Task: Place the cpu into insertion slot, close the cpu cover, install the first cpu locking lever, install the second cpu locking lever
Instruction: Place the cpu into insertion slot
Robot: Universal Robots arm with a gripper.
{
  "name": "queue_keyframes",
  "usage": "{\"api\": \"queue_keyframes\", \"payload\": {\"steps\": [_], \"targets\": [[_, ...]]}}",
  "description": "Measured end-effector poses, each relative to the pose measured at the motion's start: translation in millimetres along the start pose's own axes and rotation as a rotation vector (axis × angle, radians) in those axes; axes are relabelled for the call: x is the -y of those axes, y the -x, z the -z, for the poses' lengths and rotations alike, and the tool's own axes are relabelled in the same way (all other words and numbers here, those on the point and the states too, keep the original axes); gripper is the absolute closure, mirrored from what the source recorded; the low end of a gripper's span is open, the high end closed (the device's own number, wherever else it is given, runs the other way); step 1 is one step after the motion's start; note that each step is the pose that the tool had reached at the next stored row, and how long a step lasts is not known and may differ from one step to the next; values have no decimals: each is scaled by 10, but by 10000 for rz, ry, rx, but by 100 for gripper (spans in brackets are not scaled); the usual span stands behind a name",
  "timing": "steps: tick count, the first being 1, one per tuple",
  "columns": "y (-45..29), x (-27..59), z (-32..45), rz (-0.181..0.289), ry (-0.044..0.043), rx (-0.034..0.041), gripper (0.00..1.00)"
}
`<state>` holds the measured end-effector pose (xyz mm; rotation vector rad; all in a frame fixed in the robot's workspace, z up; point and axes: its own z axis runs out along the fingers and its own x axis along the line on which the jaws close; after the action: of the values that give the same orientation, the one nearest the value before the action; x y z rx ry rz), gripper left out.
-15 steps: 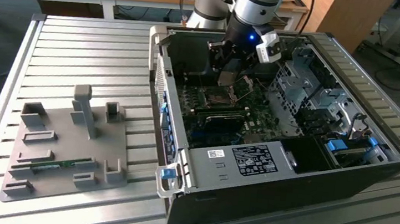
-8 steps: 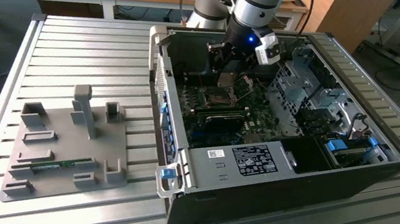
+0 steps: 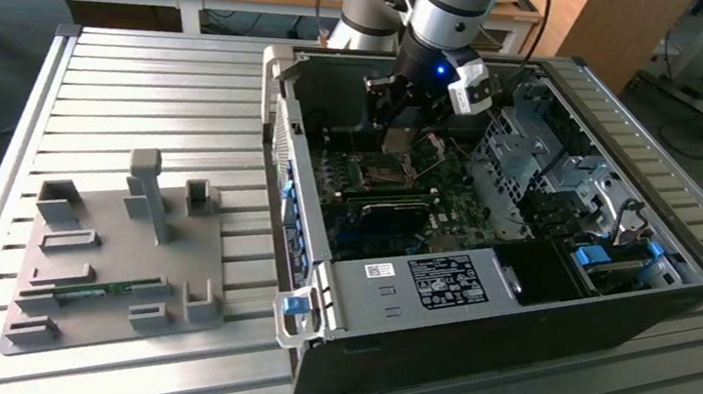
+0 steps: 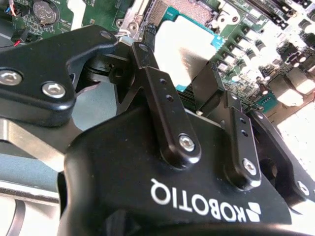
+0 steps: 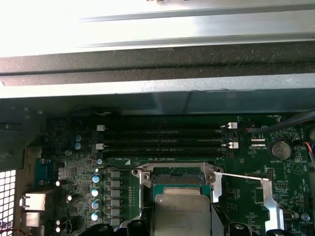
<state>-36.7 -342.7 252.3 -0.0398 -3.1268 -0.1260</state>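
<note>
Silvery, green-edged cpu (image 5: 179, 216) sits clamped in the hand (image 4: 172, 64) above the insertion slot (image 5: 177, 173).

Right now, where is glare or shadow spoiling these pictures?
Second wrist view: glare bleaches the cpu and the motherboard beside it white. First wrist view: the ribbed metal beyond the case burns out, and the board inside is dim. Exterior view: even light, case interior shadowed.
</note>
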Motion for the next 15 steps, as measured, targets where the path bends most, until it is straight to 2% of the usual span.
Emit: {"api": "queue_keyframes", "payload": {"steps": [7, 15], "targets": [[0, 4, -43, 0, -3, -1, 46], [1, 11, -45, 0, -2, 0, 46]]}}
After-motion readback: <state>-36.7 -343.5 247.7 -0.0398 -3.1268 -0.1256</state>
